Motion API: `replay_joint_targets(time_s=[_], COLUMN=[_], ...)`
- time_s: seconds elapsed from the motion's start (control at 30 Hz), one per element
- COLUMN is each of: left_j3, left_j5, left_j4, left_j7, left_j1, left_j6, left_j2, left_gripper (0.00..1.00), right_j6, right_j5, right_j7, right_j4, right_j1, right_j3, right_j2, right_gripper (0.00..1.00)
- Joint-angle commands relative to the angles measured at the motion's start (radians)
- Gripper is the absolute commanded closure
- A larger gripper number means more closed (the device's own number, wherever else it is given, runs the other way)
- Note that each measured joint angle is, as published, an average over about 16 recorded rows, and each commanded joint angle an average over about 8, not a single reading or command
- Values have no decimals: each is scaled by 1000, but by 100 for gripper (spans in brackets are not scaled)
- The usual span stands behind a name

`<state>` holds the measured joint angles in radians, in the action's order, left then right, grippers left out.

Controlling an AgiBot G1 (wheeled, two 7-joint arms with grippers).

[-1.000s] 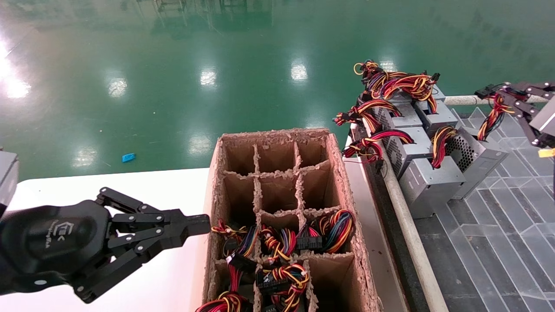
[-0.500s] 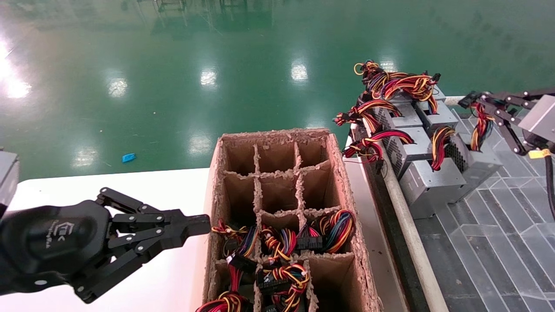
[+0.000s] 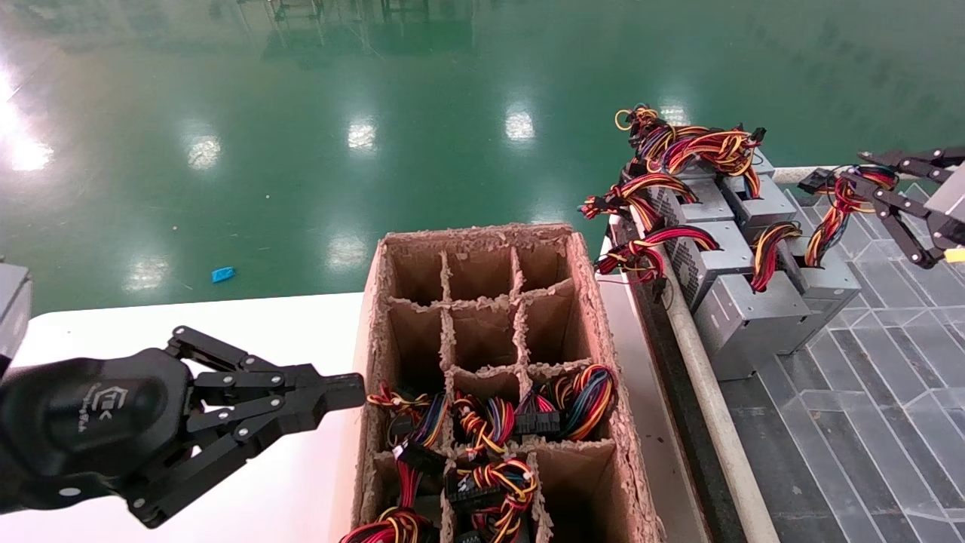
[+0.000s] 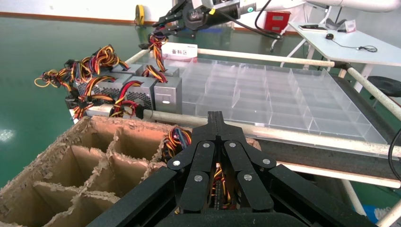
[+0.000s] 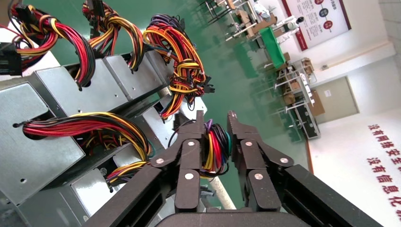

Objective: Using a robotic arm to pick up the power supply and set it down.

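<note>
The right pincer, black with jointed linkage fingers, is opening to let go of the thick red-yellow-black wire bundle of a power supply. That grey sheet-metal box sits among others alike on a clear ribbed plastic tray, at the right end of the row. The left pincer, fingers pressed together, hovers over the white bench just beside a brown divided cardboard box with ragged edges.
</note>
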<state>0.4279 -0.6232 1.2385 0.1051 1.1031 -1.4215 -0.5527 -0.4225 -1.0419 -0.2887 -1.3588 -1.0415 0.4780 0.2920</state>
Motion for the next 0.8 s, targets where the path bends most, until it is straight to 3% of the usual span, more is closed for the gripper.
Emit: replay_joint_targets(time_s=[0.03, 0.43, 0.8], left_j3=[0, 0, 0], left_j5=[0, 0, 0], left_j4=[0, 0, 0], left_j7=[0, 0, 0], left_j1=[0, 0, 0], left_j6=[0, 0, 0], left_j2=[0, 0, 0], left_gripper=[100, 100, 100], right_j6=[-4, -117, -206], right_j5=[1, 151, 329], right_j7=[8, 113, 138], right_j4=[-1, -1, 3], right_j1=[-5, -27, -16], right_j3=[0, -48, -116], right_j2=[-4, -60, -33], right_gripper=[0, 0, 0])
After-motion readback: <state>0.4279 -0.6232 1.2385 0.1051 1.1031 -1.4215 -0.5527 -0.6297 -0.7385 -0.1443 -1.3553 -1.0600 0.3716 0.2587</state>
